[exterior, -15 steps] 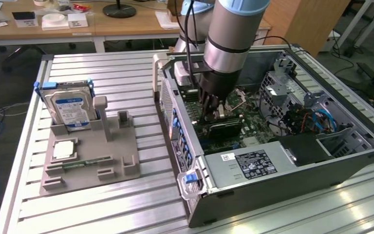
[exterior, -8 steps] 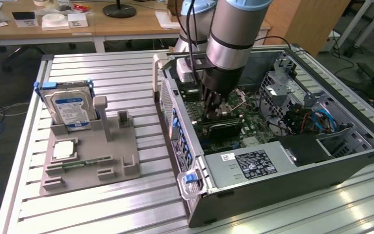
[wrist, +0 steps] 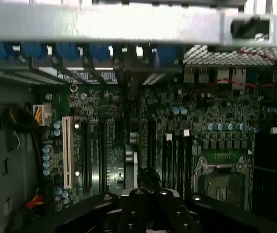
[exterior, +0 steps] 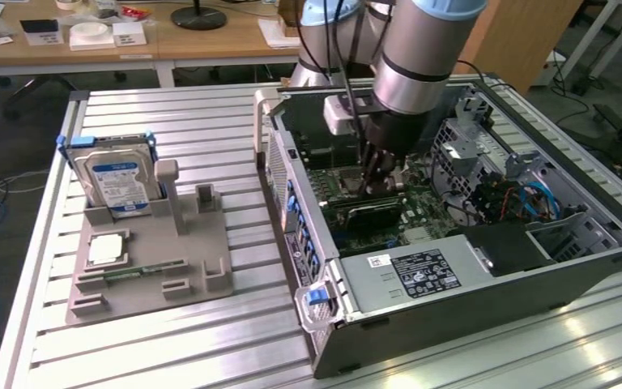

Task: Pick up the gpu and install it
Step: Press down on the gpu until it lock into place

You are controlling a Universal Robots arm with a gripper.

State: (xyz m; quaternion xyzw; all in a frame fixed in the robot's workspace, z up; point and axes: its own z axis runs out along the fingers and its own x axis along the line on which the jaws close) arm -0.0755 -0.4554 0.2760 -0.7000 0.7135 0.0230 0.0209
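**Item: gpu at the motherboard, arm reaching into the open computer case**

The end effector (exterior: pixel 381 185) stands low inside the computer case (exterior: pixel 473 308), directly over the gpu (exterior: pixel 371 215), a dark flat card close against the motherboard (exterior: pixel 338 182). The computer case rests on the slatted desk (exterior: pixel 159 121). Whether the end effector is clenched on the card or released cannot be told. In the wrist view the end effector (wrist: pixel 148 191) hangs close above the motherboard (wrist: pixel 104 121) and its row of slots, near the white slot (wrist: pixel 66 153).

- **Risks, as judged:**
  - If the card's edge sits off its slot, downward force could bend the card or stress the motherboard.
  - A tilted card may seat at one end only.
  - The arm could brush the case wall or snag the blue cables (exterior: pixel 527 198) farther off in the case.
- **Not involved:** the hard drive (exterior: pixel 117 182) in the grey holder (exterior: pixel 149 243), well apart.
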